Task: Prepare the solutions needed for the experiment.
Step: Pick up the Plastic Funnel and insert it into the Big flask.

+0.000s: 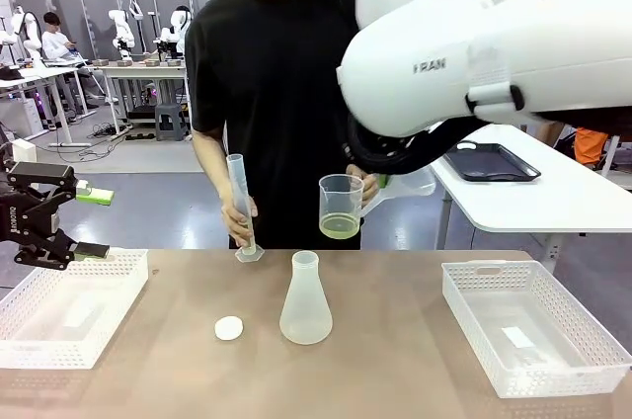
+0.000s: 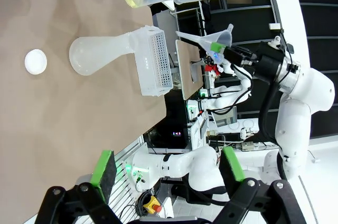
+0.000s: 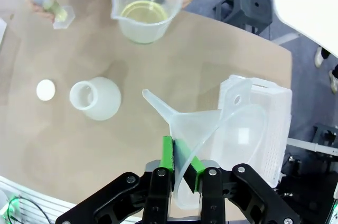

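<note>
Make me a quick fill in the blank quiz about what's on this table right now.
The right gripper is shut on a clear ____. The yellow-green liquid sits in a cup held by the ____. The white cap lies on the table beside the upright ____. On the left gripper the jaws stand ____.
Missing words: funnel; person; flask; open.

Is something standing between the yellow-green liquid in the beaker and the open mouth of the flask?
Nothing visible does. The flask has an uncovered mouth; the white cap lies beside it. The person holds the beaker of liquid in the air behind it. The funnel is in the right hand, apart from the flask.
</note>
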Robot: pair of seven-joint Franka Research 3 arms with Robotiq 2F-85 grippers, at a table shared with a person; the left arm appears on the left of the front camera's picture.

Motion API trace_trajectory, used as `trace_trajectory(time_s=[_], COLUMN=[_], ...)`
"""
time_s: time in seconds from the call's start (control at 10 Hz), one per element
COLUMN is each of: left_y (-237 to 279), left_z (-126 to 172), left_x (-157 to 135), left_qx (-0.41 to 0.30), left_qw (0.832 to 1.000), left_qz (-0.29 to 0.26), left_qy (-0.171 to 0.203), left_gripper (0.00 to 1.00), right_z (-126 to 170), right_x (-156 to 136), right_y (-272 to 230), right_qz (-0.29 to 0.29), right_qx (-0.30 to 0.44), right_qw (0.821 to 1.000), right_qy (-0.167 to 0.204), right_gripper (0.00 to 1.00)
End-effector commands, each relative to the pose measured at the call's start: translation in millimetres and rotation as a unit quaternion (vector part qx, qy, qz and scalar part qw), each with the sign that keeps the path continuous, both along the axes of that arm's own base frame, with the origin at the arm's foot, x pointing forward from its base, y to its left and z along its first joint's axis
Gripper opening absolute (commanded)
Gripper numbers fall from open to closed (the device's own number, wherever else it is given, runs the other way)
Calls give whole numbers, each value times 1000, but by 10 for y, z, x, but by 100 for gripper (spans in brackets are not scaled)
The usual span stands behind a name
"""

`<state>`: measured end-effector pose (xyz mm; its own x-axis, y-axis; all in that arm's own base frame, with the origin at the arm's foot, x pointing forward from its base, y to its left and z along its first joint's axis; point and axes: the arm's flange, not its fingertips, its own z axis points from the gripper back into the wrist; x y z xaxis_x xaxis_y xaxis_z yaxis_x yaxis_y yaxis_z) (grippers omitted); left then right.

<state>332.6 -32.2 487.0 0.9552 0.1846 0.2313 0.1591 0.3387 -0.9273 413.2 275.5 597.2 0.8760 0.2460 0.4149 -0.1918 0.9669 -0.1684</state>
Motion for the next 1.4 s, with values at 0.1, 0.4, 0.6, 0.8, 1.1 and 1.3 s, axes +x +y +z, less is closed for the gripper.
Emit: trace_trajectory(time_s=[0.1,0.4,0.6,0.8,1.1,1.3], left_y=[-15,-15,-15,-15,-15,-15], left_z=[13,13,13,13,13,13], left_x=[17,17,17,17,17,17], left_qx=[-11,-11,-11,-11,-11,-11], left_qw=[1000,1000,1000,1000,1000,1000], left_qz=[-2,-2,-2,-2,-2,-2], left_qy=[-3,-3,-3,-3,-3,-3], left_gripper=[100,100,100,100,100,100], right_z=[-231,-379,-448,-484,-487,-490], right_x=[-67,-102,-79,-44,21,45], right_y=[522,756,912,1006,1151,1244], right_qz=[68,80,93,101,116,124], right_qx=[13,-32,-60,-73,-106,-124], right_qw=[997,996,994,992,987,983], right_qy=[26,17,11,22,41,50], right_gripper=[7,7,7,7,7,7])
